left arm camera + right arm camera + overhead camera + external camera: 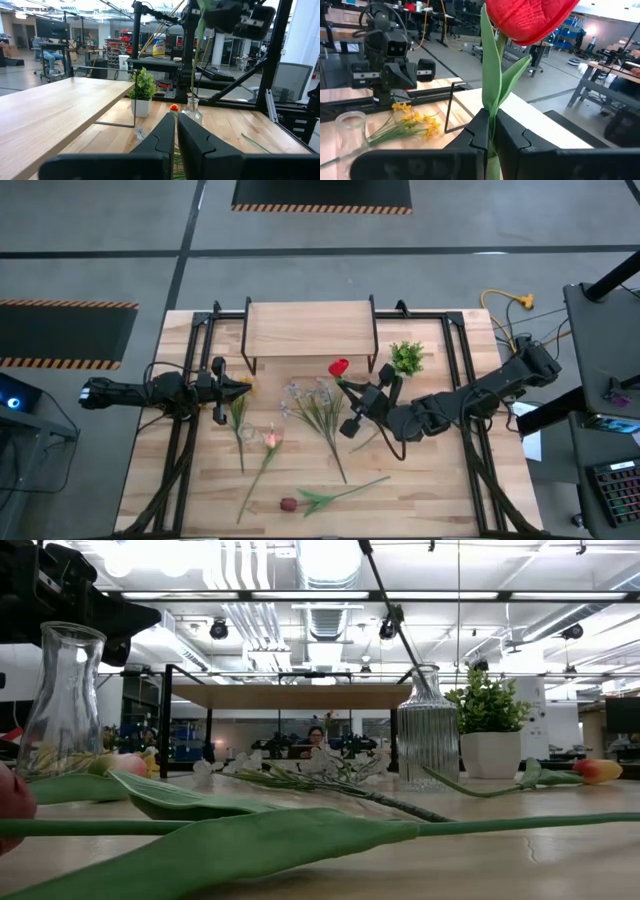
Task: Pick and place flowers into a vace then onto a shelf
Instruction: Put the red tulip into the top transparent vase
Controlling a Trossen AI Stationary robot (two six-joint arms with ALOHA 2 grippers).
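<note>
My right gripper [352, 393] is raised over the table's middle, shut on a red tulip [338, 367]. In the left wrist view the tulip's stem [194, 60] hangs toward the mouth of a ribbed glass vase [191, 111]; I cannot tell whether its end is inside. My left gripper [240, 387] is shut, with its tips well above a yellow blossom spray [415, 122] that lies on the table. A smooth glass vase [246, 433] stands near that spray. The shelf [310, 330] stands at the far side. White sprays [315, 402], a pink tulip [272, 438] and a maroon tulip [289, 503] lie flat. My right gripper pinches the red tulip's stem [491, 107] between its two fingers, below the head [527, 17] and beside a long leaf [487, 60]. The fingers lie across the stem. The tulip is lifted clear and stands about upright, head above the fingers and stem hanging below. My left gripper: its shut tips [176, 122] do not touch the yellow spray.
A small potted plant [406, 358] stands to the right of the shelf, close to my right arm. An orange tulip [598, 771] lies on the table's right part. Black frame rails [195, 430] run along both sides. Bare wood shows at the near right corner [440, 490].
</note>
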